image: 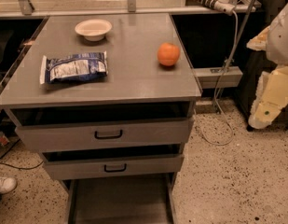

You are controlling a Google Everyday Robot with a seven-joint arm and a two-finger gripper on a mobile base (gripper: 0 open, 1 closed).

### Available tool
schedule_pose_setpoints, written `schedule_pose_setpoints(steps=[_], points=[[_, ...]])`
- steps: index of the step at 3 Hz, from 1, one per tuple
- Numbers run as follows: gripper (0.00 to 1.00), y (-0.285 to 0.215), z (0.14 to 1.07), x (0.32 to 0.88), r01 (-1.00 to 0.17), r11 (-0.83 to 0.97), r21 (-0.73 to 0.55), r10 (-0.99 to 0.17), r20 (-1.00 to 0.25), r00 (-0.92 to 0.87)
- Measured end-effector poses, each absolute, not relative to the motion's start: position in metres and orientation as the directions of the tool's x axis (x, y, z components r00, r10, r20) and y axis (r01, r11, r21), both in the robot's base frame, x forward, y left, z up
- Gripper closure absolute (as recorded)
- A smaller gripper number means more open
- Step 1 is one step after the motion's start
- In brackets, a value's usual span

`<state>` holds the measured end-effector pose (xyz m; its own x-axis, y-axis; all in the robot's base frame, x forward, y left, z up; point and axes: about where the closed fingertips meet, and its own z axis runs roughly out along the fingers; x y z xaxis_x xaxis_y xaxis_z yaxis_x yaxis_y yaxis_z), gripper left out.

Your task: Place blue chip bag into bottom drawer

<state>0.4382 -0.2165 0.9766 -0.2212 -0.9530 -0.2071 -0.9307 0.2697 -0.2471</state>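
Note:
The blue chip bag lies flat on the left part of the grey cabinet top, with nothing holding it. The bottom drawer is pulled out toward me at floor level, and its flat grey floor is bare. My gripper shows as pale cream arm parts at the right edge of the view. It hangs over the floor, well to the right of the cabinet and far from the bag.
An orange round fruit sits on the right of the cabinet top and a white bowl at the back. The two upper drawers stand slightly ajar, with black handles. A cable hangs at the right. A white shoe is at the lower left.

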Motion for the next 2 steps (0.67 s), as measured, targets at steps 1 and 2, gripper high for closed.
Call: schedule_pose_setpoints(steps=[1, 2], points=[[0.00, -0.216, 0.977, 0.438, -0.931, 0.269, -0.247, -0.953, -0.207, -0.221], [0.00, -0.200, 0.986, 0.442, -0.933, 0.248, -0.261, -0.957, -0.217, -0.193]])
